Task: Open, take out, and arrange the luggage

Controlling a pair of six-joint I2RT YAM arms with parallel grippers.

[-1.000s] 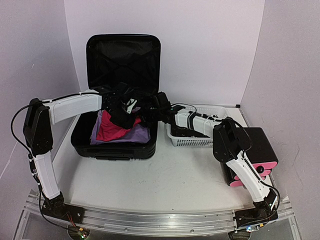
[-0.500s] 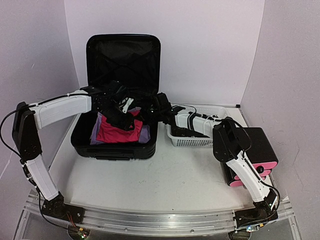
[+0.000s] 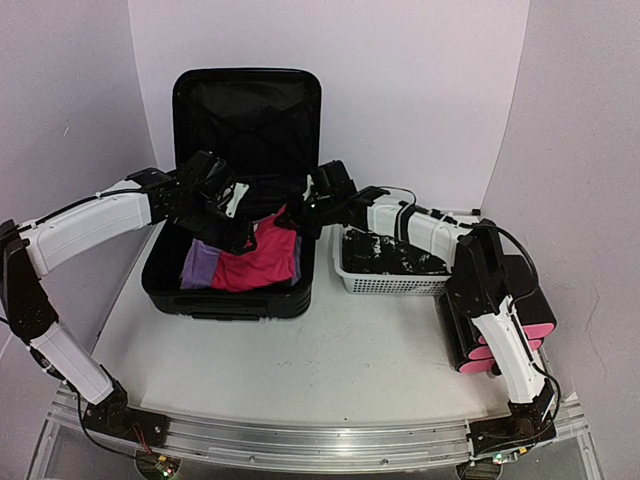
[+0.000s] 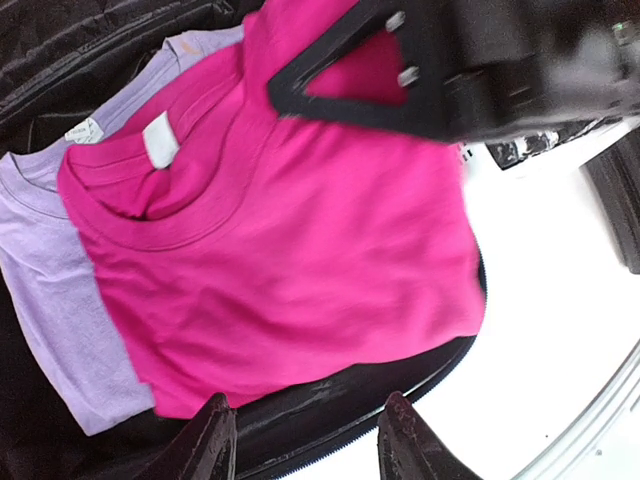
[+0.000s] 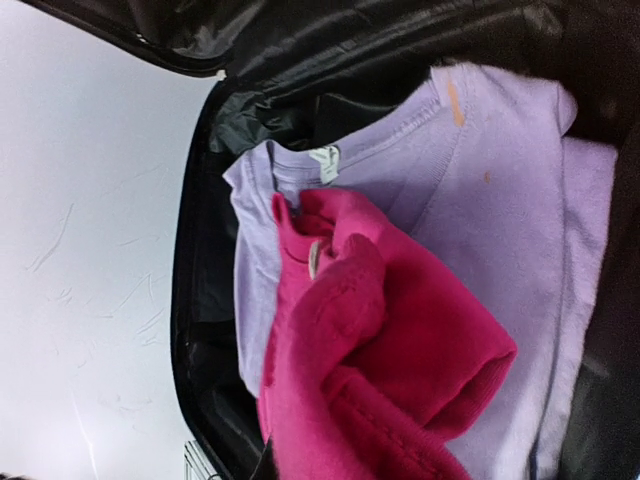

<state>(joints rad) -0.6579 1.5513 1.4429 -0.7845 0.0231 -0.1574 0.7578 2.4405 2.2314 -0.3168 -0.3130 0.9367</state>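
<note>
From above: the luggage lies open at the table's far left, lid upright. My left gripper hangs over it, jaws apart. My right gripper is clamped on the pink T-shirt, holding its far edge raised.

Left wrist: my fingers stand apart and empty above the pink T-shirt, which lies on a lavender T-shirt.

Right wrist: pink cloth bunches close to the camera, with the lavender T-shirt beneath it inside the luggage.

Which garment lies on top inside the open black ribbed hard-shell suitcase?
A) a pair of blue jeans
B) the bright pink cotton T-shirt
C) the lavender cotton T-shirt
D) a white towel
B: the bright pink cotton T-shirt lies spread over most of the lavender cotton T-shirt inside the black ribbed hard-shell suitcase.
</note>
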